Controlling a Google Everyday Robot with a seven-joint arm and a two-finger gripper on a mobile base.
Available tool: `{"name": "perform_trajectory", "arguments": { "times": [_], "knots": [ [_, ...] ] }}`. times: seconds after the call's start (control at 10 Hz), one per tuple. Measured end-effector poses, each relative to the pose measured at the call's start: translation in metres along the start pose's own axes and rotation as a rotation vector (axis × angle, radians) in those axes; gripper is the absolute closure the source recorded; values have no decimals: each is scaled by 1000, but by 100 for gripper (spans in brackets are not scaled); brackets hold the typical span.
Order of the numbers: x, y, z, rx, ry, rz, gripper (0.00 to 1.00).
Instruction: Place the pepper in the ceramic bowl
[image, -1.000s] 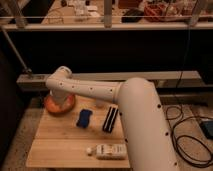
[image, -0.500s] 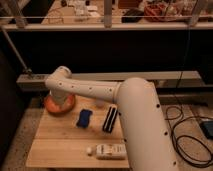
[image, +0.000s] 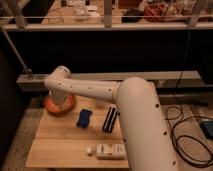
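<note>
The ceramic bowl (image: 66, 107), orange and glossy, sits at the back left corner of the wooden table (image: 60, 145). My white arm reaches in from the lower right, bends above the bowl and points down into it. The gripper (image: 57, 100) is at the end of the arm, right over the bowl's inside, and it is shut. The arm covers most of the bowl's middle. The pepper is hidden; I cannot tell whether it is in the gripper or in the bowl.
A blue pad (image: 84, 118) lies just right of the bowl, with a black oblong object (image: 109, 119) beside it. A white bottle (image: 109, 151) lies on its side near the front edge. Cables (image: 185, 140) trail over the floor at right. A dark counter runs behind the table.
</note>
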Motion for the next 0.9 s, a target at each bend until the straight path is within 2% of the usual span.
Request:
{"name": "perform_trajectory", "arguments": {
  "times": [0.9],
  "knots": [
    [0,2,-1,-23,10,22,95]
  ]
}}
